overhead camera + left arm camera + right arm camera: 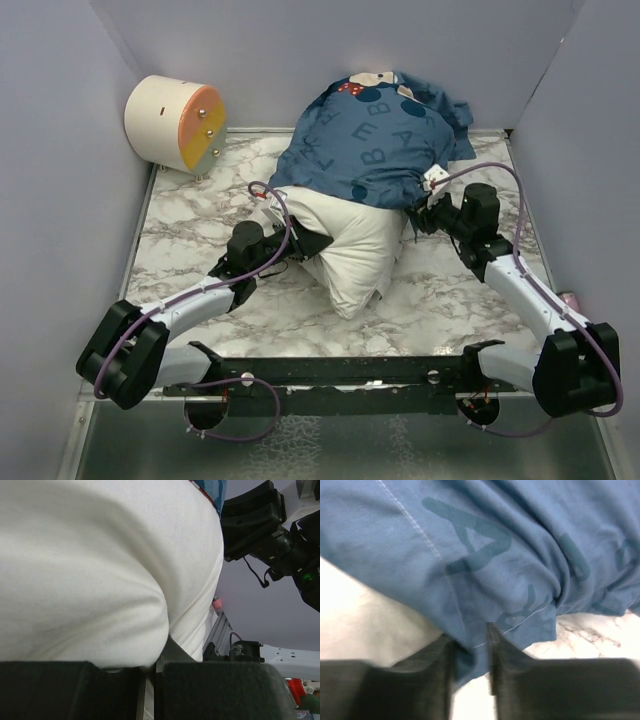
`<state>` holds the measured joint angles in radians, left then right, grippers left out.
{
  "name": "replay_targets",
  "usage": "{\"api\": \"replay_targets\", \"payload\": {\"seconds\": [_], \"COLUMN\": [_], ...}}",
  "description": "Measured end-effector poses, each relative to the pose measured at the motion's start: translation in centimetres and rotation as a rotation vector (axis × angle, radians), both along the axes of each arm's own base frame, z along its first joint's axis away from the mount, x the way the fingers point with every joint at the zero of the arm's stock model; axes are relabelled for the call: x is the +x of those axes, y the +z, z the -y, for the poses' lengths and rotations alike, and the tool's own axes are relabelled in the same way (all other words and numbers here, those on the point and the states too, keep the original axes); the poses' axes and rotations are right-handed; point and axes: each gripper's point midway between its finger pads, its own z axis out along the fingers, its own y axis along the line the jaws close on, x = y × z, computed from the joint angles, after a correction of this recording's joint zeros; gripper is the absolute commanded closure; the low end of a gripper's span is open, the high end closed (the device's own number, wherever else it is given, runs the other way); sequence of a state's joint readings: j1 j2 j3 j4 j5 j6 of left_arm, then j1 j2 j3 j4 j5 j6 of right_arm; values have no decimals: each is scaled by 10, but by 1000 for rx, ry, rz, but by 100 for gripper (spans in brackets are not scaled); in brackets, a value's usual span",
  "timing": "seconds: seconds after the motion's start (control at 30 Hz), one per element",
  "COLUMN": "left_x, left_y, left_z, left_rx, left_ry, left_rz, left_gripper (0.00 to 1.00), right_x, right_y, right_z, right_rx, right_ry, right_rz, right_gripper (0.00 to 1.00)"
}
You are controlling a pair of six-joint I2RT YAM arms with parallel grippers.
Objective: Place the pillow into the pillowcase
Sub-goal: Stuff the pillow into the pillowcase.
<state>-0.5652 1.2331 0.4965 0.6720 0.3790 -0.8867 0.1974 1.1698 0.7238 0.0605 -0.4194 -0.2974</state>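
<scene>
Marbled grey-white laminate covers the table [200, 240], its veined surface smooth and flat between pale lilac walls. Soft blue cotton of the pillowcase [370, 140] bulges over the far half of the pillow [350, 255], printed with darker letters and a mouse face with a red bow at the far end; it lies directly ahead of both grippers. From its open hem the plump white pillow spills toward the arms, its matte weave puckered into a rounded corner, so roughly half is inside the case. The left gripper [300, 243] presses against the pillow's left flank, and its jaws are clenched on a fold of the white fabric. The right gripper [470, 647] sits at the stitched hem of the pillowcase, a wrinkled flap of blue cloth lying between its dark fingers [440, 665], which are narrowed around it. Far off to the left gripper's side rests a cream cylinder [170, 122], smooth, with an orange-and-yellow face.
</scene>
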Motion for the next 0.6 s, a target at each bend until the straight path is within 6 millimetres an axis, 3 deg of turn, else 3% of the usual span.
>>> {"api": "replay_targets", "payload": {"seconds": [0.07,0.13,0.3,0.4,0.53,0.6], "left_x": [0,0,1,6,20,25], "left_y": [0,-1,-3,3,27,39], "left_z": [0,1,6,13,26,29], "left_rx": [0,0,3,9,13,7], "left_ry": [0,-2,-25,-43,-63,-60], "left_rz": [-2,-2,-8,-5,34,61], "left_gripper": [100,100,100,100,100,100], "right_x": [-2,-9,-51,-76,-104,-116], "right_y": [6,14,38,57,100,110], "right_z": [-2,-8,-41,-69,-136,-157], "right_rx": [3,13,50,58,17,16], "right_ry": [14,57,334,535,808,887], "right_rz": [21,40,70,54,40,32], "right_gripper": [98,99,99,99,99,99]}}
